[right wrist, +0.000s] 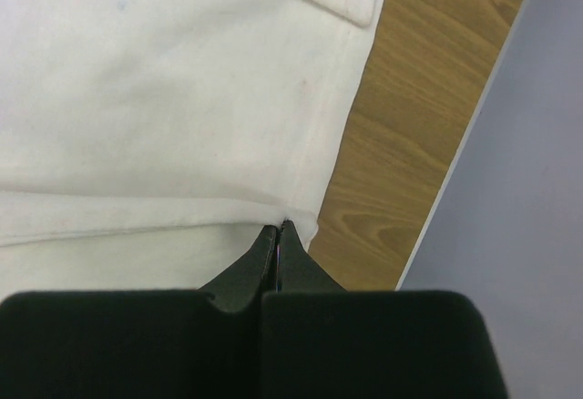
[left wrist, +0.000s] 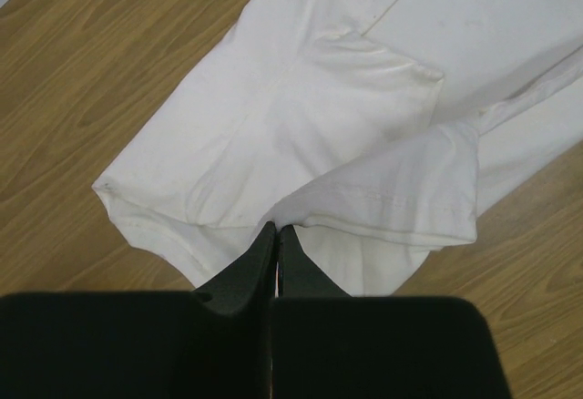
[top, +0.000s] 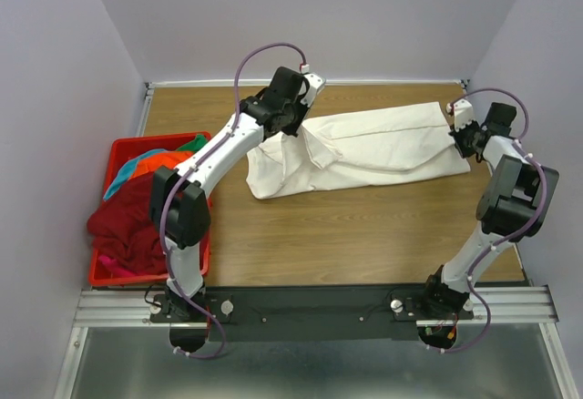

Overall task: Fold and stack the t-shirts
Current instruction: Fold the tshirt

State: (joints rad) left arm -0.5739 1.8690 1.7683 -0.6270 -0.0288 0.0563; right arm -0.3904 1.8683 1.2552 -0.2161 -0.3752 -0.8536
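Left fingers [left wrist: 244, 273] clamp one end of the white t-shirt [top: 383, 148]; right fingers [right wrist: 244, 271] clamp the other.

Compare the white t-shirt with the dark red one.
The large white cotton t-shirt lies spread on the wooden table; the dark red t-shirt is bunched, spilling from the red plastic basket. The left pincer and right pincer pinch the white one; nothing holds the red one. Neither is stacked.

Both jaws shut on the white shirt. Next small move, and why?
Probably lift both ends slightly and draw them apart to flatten the white shirt: left jaws and right jaws pinch opposite ends, and its left end lies rumpled.
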